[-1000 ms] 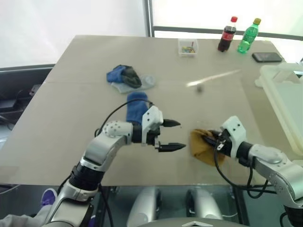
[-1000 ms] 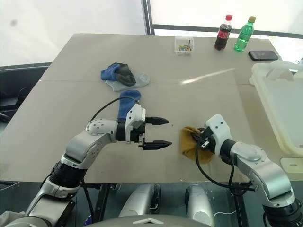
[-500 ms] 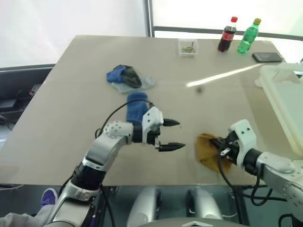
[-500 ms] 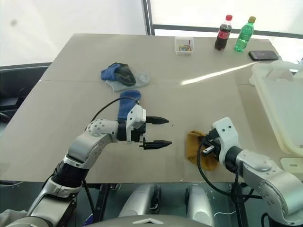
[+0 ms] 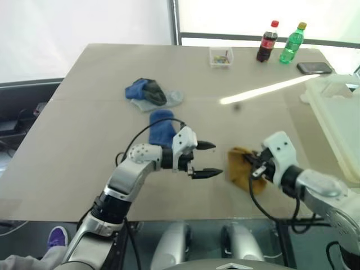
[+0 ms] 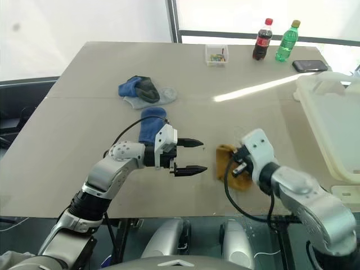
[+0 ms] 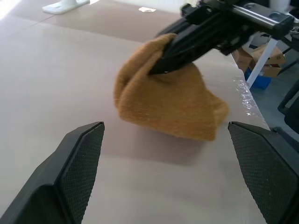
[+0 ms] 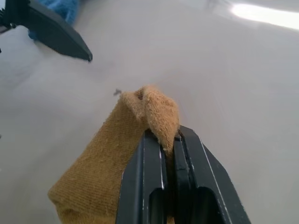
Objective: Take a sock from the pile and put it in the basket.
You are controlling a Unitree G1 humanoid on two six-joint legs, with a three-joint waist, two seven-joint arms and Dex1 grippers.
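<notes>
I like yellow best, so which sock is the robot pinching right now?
The mustard-yellow sock, pinched in the right gripper. The single blue sock lies loose on the table, and the other socks are in the pile farther back.

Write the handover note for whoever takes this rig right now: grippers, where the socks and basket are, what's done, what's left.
Right gripper: shut on the mustard sock, pinching a fold near the table's front edge.
Left gripper: open, holding nothing, pointing toward that sock.
Pile: blue, dark and pale socks mid-table; one more blue sock lies apart, nearer the robot.
Basket: at the table's right edge.
Done: sock gripped.
Left: carry it right to the basket and release it inside.
</notes>
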